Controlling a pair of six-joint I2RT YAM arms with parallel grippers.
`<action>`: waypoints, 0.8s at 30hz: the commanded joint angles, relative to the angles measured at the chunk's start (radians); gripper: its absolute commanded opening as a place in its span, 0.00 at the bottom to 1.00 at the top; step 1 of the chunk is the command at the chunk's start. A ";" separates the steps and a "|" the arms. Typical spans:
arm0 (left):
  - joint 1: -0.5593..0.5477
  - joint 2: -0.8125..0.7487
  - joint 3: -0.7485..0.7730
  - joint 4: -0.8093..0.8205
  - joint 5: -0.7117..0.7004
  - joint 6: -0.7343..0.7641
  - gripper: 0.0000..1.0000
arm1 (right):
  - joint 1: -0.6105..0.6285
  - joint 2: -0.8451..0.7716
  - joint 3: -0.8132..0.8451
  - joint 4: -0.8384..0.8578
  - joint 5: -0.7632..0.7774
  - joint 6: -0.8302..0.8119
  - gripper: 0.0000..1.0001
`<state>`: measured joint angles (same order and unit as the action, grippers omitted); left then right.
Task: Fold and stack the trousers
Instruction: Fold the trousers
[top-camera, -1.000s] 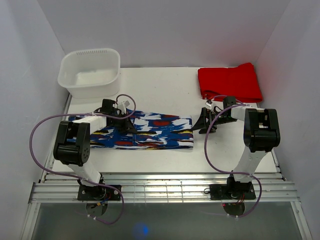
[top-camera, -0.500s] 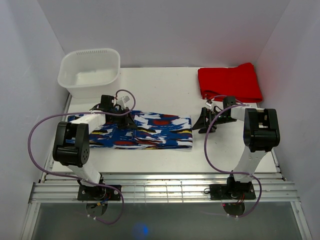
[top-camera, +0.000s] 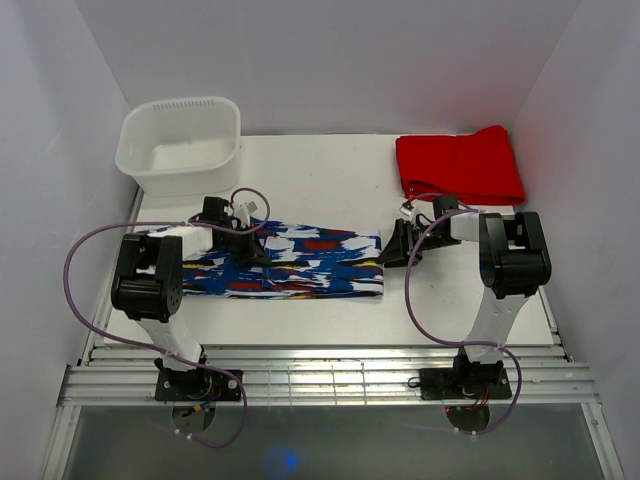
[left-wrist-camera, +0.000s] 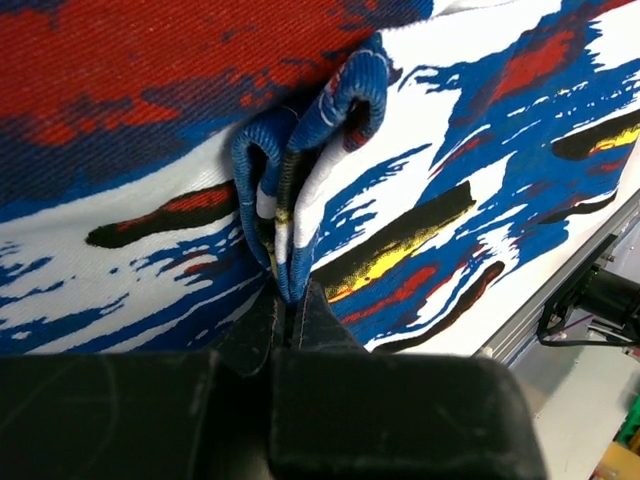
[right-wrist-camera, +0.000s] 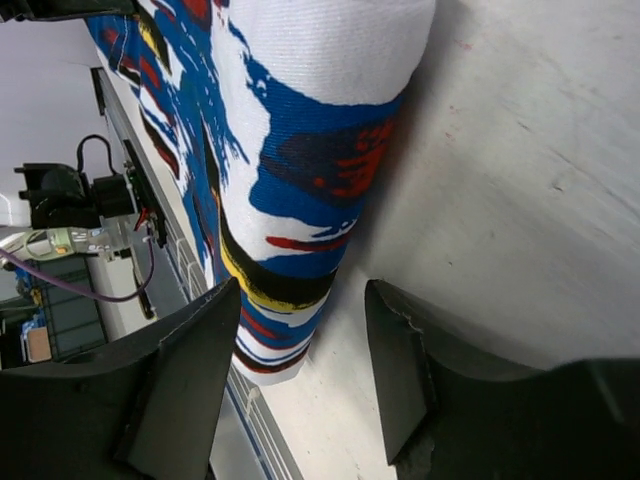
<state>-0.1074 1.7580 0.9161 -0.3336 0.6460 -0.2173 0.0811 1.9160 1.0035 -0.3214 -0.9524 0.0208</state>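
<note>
Although the trousers (top-camera: 300, 262) lie as a long, flat band across the near middle of the desk (top-camera: 330, 180), which suggests the legs are laid one over the other lengthwise, the job looks to be only in its early part: the band is at full length, has no crosswise fold in it, and is stacked on nothing. The left tool (left-wrist-camera: 290, 318) is clamped on a small ridge of the printed cloth, with the bunched fabric rising from between its pressed tips; from above, this pinch sits around the middle of the band. The right tool (right-wrist-camera: 298, 345) has its fingers apart and holds nothing; it is low at the right end of the band, with the rounded end of the cloth just ahead of the gap, and I cannot tell whether either finger touches it. What is left, as I judge it, is to bring one end over the other, perhaps twice, and then set the packet on a pile, most likely the red garment (top-camera: 460, 165) folded at the far right corner, well apart from the trousers. The white tub (top-camera: 178, 103) at the far left corner has nothing in it that I can see.
</note>
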 joint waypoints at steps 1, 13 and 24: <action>0.003 -0.064 0.017 0.017 0.038 0.039 0.00 | 0.020 0.064 -0.028 0.028 0.162 -0.004 0.59; 0.014 -0.114 -0.025 -0.008 -0.120 0.067 0.00 | 0.023 0.048 -0.019 0.019 0.204 -0.004 0.65; 0.029 0.026 -0.016 0.007 -0.241 0.045 0.00 | 0.057 0.066 0.027 -0.002 0.248 -0.012 0.68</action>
<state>-0.0860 1.7382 0.9115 -0.3168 0.5655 -0.2005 0.1219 1.9266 1.0340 -0.3298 -0.9298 0.0723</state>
